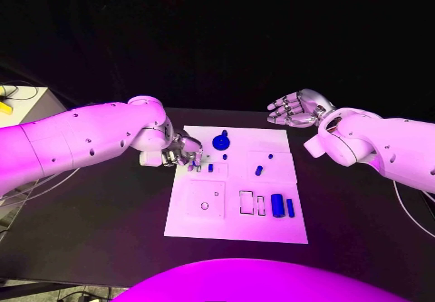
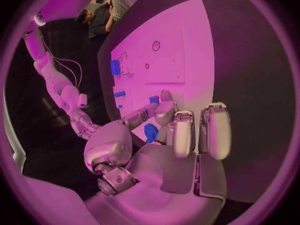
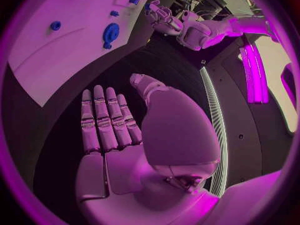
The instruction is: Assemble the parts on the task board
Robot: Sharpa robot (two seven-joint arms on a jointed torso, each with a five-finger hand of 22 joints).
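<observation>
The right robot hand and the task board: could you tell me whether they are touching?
Apart. The head view shows the right robot hand raised over dark table beyond the task board, with a plain gap between.

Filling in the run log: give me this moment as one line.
left hand: over task board left edge, at small blue part | right hand: open, raised off board | blue disc part: on board

White flat task board [image 1: 237, 217]: 6 o'clock half mostly flat, bare patch at 7. Blockers: two tall blue cylinder parts [image 1: 283, 206] at 4 o'clock, round blue knob part [image 1: 222, 141] at 12. Left robot hand [image 1: 181, 154] sits over the 10 o'clock edge. Right robot hand [image 1: 299, 107] hangs off-board beyond 1 o'clock, over black worktop [image 1: 109, 214].
</observation>
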